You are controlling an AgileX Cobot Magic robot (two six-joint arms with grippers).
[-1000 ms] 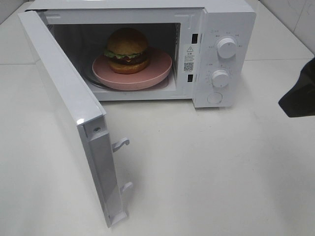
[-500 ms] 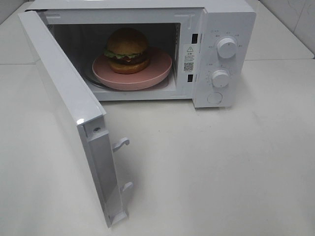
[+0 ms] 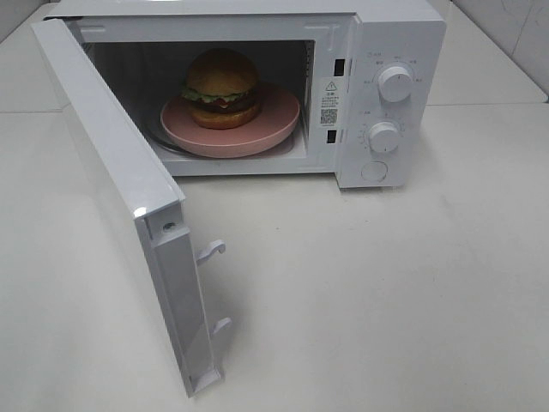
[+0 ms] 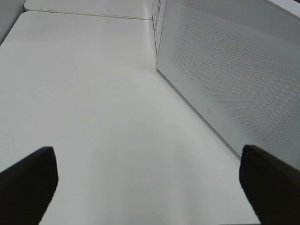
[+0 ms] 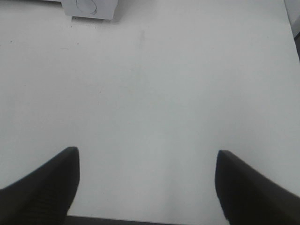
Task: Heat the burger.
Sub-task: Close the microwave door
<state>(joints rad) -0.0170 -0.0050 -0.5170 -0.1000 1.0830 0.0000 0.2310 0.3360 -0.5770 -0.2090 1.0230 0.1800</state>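
Exterior high view has the microwave [image 3: 399, 26] at the far side of the table [image 3: 386, 283], with its door [image 3: 111, 172] swung wide open. The door is hinged at the far left and its free edge reaches toward the near side, so its outer face looks left. Neither arm appears in this view. In the left wrist view the left gripper [image 4: 146, 157] has its jaws wide apart and holds nothing. It sits low over bare table, with the door's perforated outer face [image 4: 234, 79] near beside it. The burger [image 3: 221, 86] sits upright on the pink plate [image 3: 274, 129] inside the cavity, left of the two knobs [image 3: 395, 83]. The right gripper [image 5: 146, 154] is also spread and empty, over bare table, with the round button [image 5: 86, 5] at the microwave's lower right corner well ahead of it. Closing the door looks like the next step, and the left arm is the nearer one: it would push the outer face rightward and away.
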